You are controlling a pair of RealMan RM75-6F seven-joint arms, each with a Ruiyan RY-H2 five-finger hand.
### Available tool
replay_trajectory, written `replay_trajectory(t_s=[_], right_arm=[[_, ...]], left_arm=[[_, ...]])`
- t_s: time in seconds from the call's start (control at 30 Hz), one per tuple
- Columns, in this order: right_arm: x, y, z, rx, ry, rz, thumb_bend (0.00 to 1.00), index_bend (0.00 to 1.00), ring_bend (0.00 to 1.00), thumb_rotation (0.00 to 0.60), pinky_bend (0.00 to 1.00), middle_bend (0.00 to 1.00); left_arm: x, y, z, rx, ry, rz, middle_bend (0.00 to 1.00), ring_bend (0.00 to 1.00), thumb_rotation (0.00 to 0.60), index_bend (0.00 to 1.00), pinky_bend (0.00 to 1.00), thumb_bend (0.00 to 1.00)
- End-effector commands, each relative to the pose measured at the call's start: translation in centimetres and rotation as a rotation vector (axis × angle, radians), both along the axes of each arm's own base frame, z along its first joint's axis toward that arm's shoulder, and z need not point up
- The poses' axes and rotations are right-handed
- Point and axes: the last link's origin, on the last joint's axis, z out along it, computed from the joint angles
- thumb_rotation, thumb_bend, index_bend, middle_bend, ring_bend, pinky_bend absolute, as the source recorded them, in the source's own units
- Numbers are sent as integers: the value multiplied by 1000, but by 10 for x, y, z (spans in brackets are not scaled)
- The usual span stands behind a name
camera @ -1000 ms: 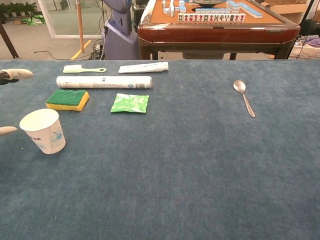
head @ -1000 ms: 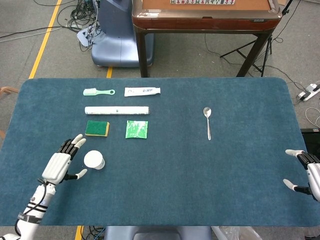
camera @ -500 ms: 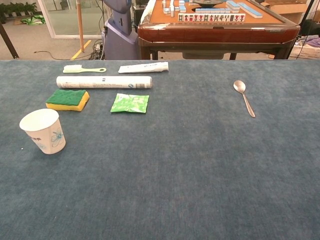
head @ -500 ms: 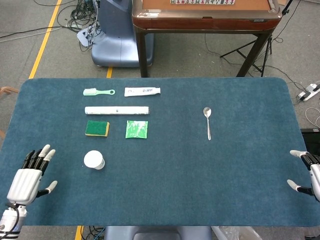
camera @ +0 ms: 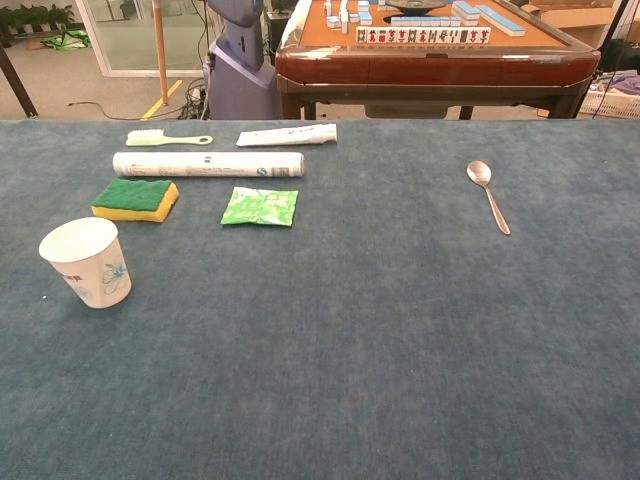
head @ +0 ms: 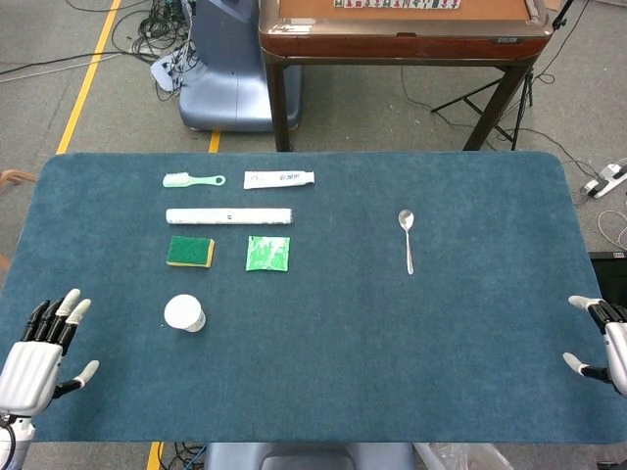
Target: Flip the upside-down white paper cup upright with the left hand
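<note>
While nothing is being held, the left hand [head: 34, 351] is being kept spread wide at the table [head: 333, 372] edge. One white paper cup [head: 184, 313] is being shown upright, mouth up, below one sponge [head: 190, 251]. One green packet [head: 267, 253] and one spoon [head: 407, 238] are being logged. The right hand [head: 602, 345] is likewise being kept spread and empty.

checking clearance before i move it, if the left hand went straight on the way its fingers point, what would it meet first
Likely nothing: the left hand points up and slightly right along the table's left edge. The paper cup and sponge sit well right of that line, though height is unclear.
</note>
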Motion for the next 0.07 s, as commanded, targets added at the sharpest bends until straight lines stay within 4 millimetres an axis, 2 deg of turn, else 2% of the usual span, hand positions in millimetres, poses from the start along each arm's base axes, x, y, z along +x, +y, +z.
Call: replay_trajectory(t_s=[0.03, 0.07], right_arm=[[-2, 0, 0, 1, -1, -8, 0, 265, 270, 600, 574, 300], [-2, 0, 0, 2, -2, -8, 0, 265, 270, 600, 574, 300]], left_arm=[[0, 0, -3, -14, 7, 1, 0, 0, 600, 0, 0, 205], [0, 0, -4, -18, 8, 4, 0, 0, 600, 0, 0, 205]])
